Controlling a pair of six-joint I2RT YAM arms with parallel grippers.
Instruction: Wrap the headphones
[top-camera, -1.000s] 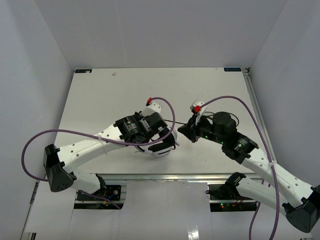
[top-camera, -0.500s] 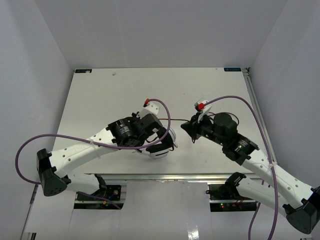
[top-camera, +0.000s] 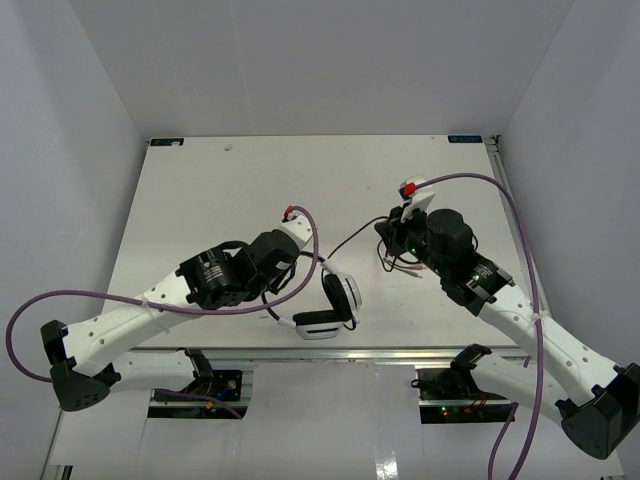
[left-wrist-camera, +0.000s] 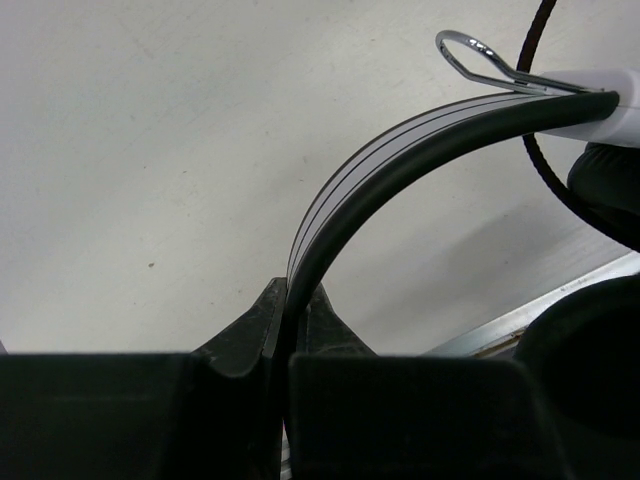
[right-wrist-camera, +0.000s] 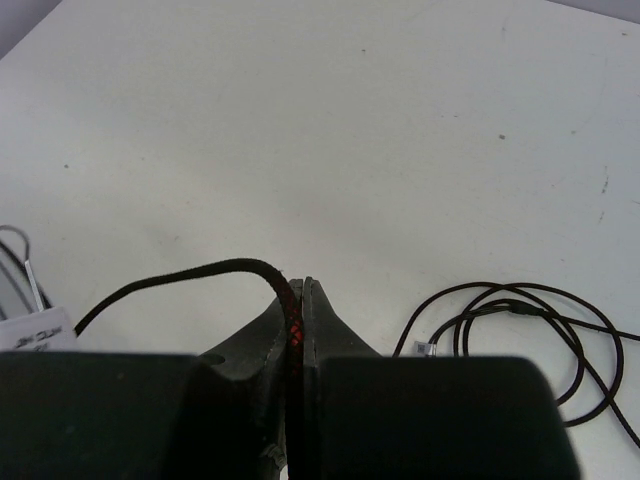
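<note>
My left gripper (top-camera: 293, 268) is clamped on the headphones (top-camera: 340, 300). Their padded ear cups (top-camera: 320, 325) lie by the middle of the near edge of the table (top-camera: 200, 190), whose matte white far half is open room. The right gripper (top-camera: 386, 232), right of centre, pinches the thin cord (top-camera: 350, 238).

On the left wrist camera, the fingers squeeze a glossy, curved black headband (left-wrist-camera: 400, 135).

On the right wrist camera, the jaws are shut on the braided, red-flecked cord. Loose loops (right-wrist-camera: 510, 310) lie to the right.
</note>
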